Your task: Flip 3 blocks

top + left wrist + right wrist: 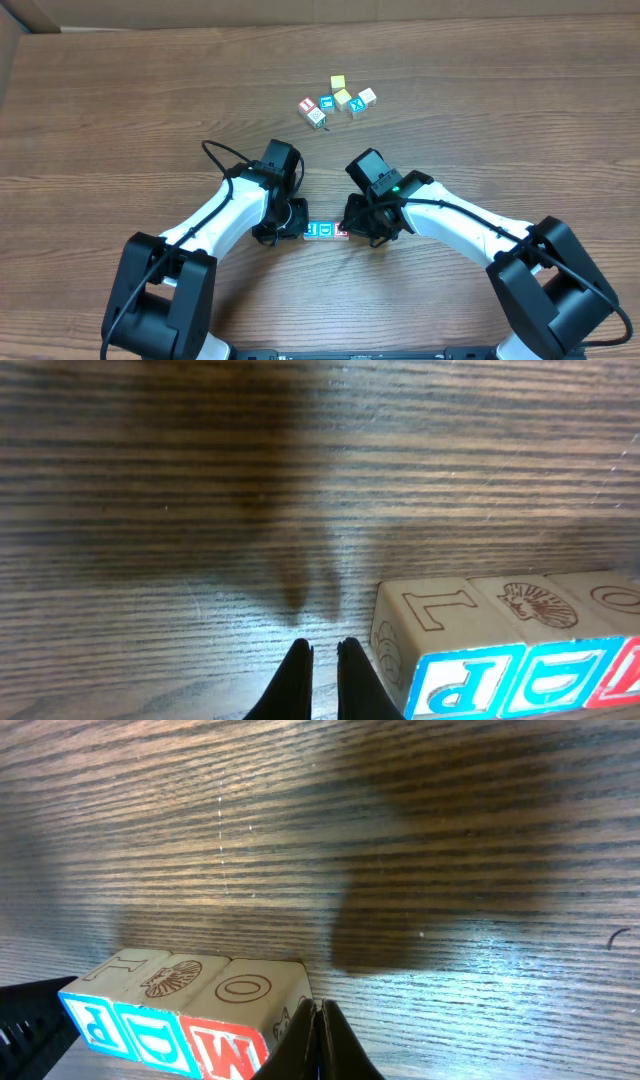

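Observation:
Three wooden blocks stand in a tight row (325, 231) near the table's front, between my two grippers. The left block (440, 622) has a blue "P" on top and an "L" on its side. The middle block (535, 608) has a blue letter on top and a shell on its side. The right block (250, 995) has a red letter on top and an "O" on its side. My left gripper (322, 652) is shut and holds nothing, just left of the row. My right gripper (318, 1010) is shut against the right block's outer side.
A loose cluster of several other cubes (337, 101) lies farther back on the wooden table (120, 120), among them a blue "X" cube (357, 108) and two yellow ones (340, 90). Both arms reach in from the front edge.

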`<state>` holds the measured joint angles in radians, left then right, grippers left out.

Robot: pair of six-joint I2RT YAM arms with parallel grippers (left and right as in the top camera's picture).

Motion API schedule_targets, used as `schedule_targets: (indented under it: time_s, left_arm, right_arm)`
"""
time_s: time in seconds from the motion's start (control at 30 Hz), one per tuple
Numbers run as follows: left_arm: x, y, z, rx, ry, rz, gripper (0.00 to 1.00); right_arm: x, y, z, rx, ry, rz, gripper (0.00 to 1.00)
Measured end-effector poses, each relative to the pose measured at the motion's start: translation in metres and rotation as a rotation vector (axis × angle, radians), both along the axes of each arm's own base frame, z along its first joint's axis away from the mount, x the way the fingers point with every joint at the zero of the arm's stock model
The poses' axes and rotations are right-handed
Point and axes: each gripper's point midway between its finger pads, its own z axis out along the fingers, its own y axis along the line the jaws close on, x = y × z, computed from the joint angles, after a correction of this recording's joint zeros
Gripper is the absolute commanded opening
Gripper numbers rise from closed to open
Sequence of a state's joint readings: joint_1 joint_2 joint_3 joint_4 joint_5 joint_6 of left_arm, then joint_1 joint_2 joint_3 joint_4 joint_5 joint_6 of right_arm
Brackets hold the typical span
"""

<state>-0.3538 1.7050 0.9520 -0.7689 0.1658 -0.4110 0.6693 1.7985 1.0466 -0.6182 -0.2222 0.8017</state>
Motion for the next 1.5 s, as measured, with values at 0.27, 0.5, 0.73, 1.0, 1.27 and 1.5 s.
schedule_targets:
  time_s: [0.27,0.5,0.73,1.0,1.27,1.5]
  left_arm:
    - [0.0,-0.001,0.0,-0.007,0.003,0.0,0.04]
    - [0.0,-0.001,0.0,-0.007,0.003,0.0,0.04]
    - [0.0,-0.001,0.0,-0.007,0.003,0.0,0.04]
    - [0.003,-0.002,0.0,-0.011,-0.01,0.0,0.04]
    - [0.006,-0.004,0.0,-0.017,-0.025,0.0,0.04]
    - [0.009,-0.004,0.001,-0.02,-0.035,0.0,0.05]
  right_arm:
    - [-0.002,-0.001,-0.001,-0.005,0.008,0.007,0.04]
    - [-0.007,0.006,0.0,0.0,0.002,0.033,0.04]
    - [-0.009,0.008,0.0,0.001,-0.001,0.042,0.04]
    - [-0.008,0.008,0.0,0.002,-0.003,0.042,0.04]
    - [-0.008,0.009,0.0,0.004,-0.005,0.042,0.04]
    - [-0.008,0.009,0.0,0.004,-0.004,0.041,0.04]
